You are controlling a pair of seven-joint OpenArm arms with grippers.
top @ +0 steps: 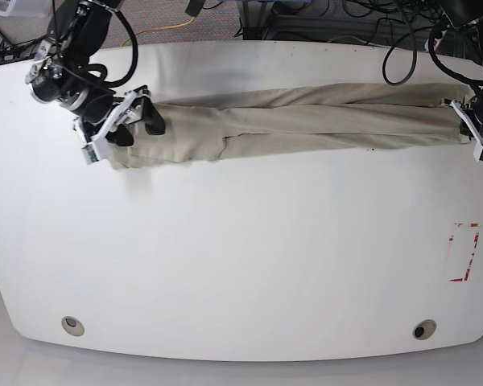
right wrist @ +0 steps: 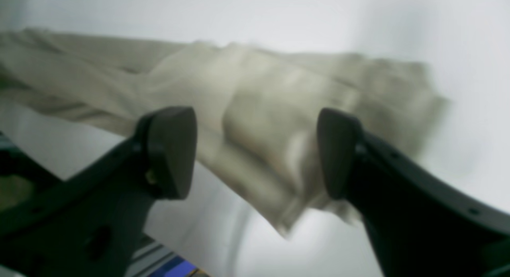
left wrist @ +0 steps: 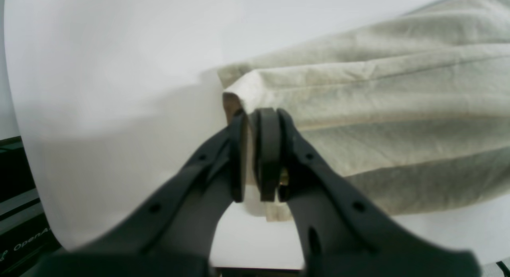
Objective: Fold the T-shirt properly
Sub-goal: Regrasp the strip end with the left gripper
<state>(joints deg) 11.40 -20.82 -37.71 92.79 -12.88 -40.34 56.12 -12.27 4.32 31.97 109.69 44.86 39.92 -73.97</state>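
The T-shirt point(top: 306, 121) lies stretched into a long, narrow band across the far half of the white table point(top: 241, 265), running from one arm to the other. It is folded lengthwise into several layers, with long creases along the band and a stepped edge partway along its near side. Its end on the base view's left is wider and rumpled; the end on that view's right is drawn to a narrow, gathered edge.

At that narrow end the left gripper point(left wrist: 257, 153) has its jaws pressed together on the cloth. In the left wrist view a fold of the T-shirt point(left wrist: 378, 109) passes between the two dark pads, and a short tail of hem hangs out below them. The rest of the fabric trails away from the jaws in taut layers, lifted a little at the pinch. In the base view this arm reaches in from the far right corner, its wrist low over the table edge.

At the other end the right gripper point(right wrist: 255, 153) holds its jaws spread wide, gripping nothing. The right wrist view, which is blurred, shows the rumpled end of the T-shirt point(right wrist: 271, 121) lying between and beyond the two pads; whether either pad touches the cloth cannot be made out. In the base view this arm comes down from the far left corner, its forearm angled toward the shirt and its jaws set over the wide end.

A small red-outlined rectangle point(top: 464, 252) is marked on the table near its right edge, well apart from the shirt.
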